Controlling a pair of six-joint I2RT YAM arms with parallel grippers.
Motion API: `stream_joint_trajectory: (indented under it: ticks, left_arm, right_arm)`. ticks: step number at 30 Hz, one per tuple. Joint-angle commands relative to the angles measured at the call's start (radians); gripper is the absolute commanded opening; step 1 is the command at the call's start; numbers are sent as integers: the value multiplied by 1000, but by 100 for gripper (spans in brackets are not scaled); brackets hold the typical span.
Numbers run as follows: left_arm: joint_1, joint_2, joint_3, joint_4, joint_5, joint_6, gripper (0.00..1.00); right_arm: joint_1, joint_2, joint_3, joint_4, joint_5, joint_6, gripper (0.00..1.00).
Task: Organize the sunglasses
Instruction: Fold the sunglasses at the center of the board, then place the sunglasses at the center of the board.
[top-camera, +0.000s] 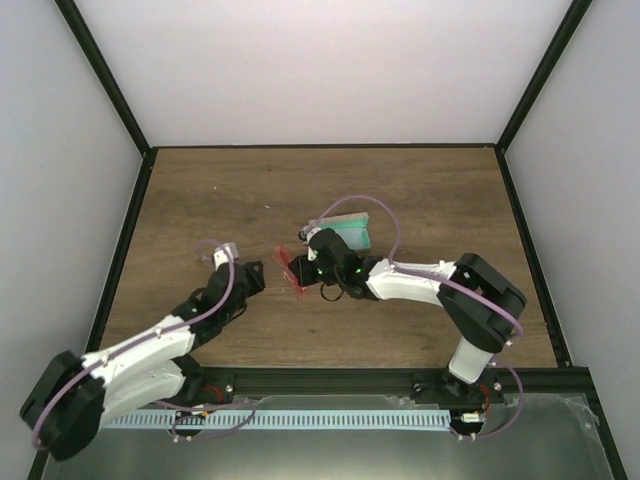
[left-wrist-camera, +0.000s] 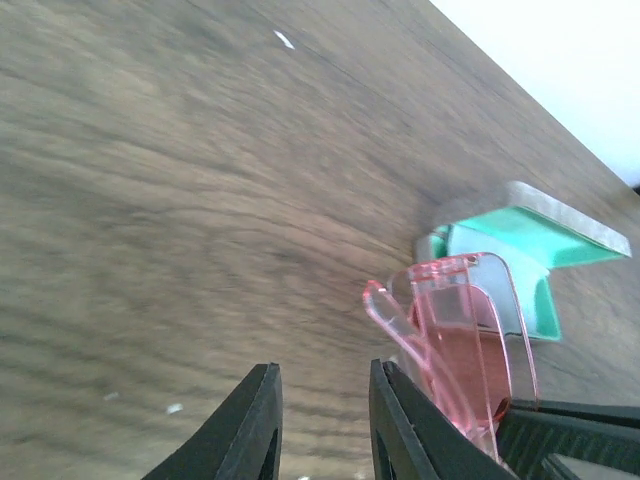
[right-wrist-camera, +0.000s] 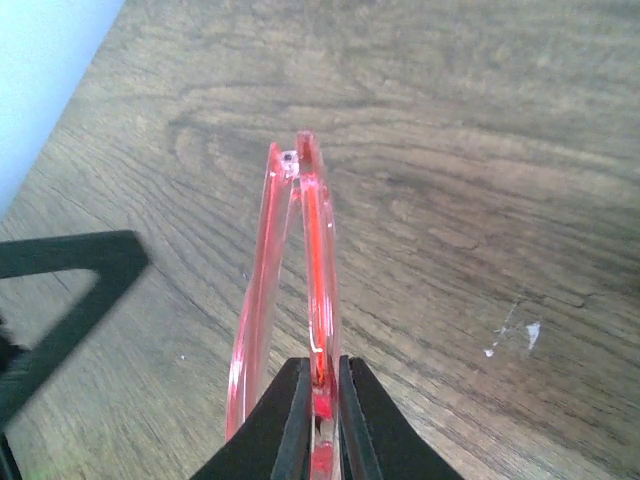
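Right jaws clamped on the sunglasses (right-wrist-camera: 312, 270), held on edge just beside the case (top-camera: 352, 232), right arm (top-camera: 420, 282) bent at the elbow, reaching low over the desk (top-camera: 200, 200), left jaws apart and empty.

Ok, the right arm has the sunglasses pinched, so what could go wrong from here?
1. The right gripper clamps only a thin edge of the sunglasses, and most of the frame sticks out past the fingers. It could swivel or slip out.
2. The left gripper, open and empty, sits right beside the frame. A small move might knock it.
3. The case lies close behind the sunglasses and could get nudged during placing.
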Motion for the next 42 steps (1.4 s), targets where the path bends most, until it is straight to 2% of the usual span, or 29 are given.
stream_joint_trajectory:
  ticks: [1,4,7,14,18,22,26,33,42]
  left_arm:
    - [3,-186,-78,-186,-136,-13,28]
    - [4,-321,-86,-272,-174,-10,29]
    - [4,-389,-79,-321,-179,-5,30]
    - [4,-350,-79,-299,-150,-6,30]
    - [4,-315,-82,-270,-132,-6,30]
    - [5,-306,-80,-258,-132,-2,30]
    - [4,-300,-77,-251,-129,2,31]
    - [4,-271,-78,-226,-121,10,31]
    - [4,-194,-73,-175,-108,18,31]
  right_arm:
    - [-11,62,-1,54,-71,22,10]
    - [-11,97,3,64,-100,26,10]
    - [-13,125,1,70,-104,29,10]
    - [-29,160,-5,61,-70,24,11]
    - [-31,154,-1,28,-23,10,21]
    - [-31,131,-15,14,-11,1,41]
    - [-31,88,-66,12,31,16,50]
    - [-14,-7,-152,8,99,22,50]
    - [93,-12,-142,-44,212,20,47]
